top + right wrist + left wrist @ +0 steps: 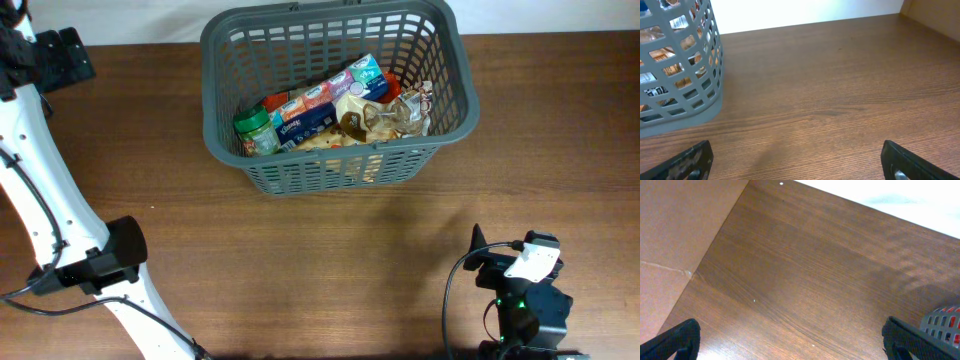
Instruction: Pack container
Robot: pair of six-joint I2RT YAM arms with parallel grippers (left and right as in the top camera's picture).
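Honestly, the container (320, 172) sat at the middle of the tabletop's (300, 260) far edge, stuffed with groceries (330, 110), nothing loose beside it. The left pincer (792, 340) and right pincer (800, 162) both hung wide open and empty, well apart from it. I'd reckon the job was just parking clear without clipping its wall.

Left hand (790, 332) splayed, right hand (796, 152) splayed
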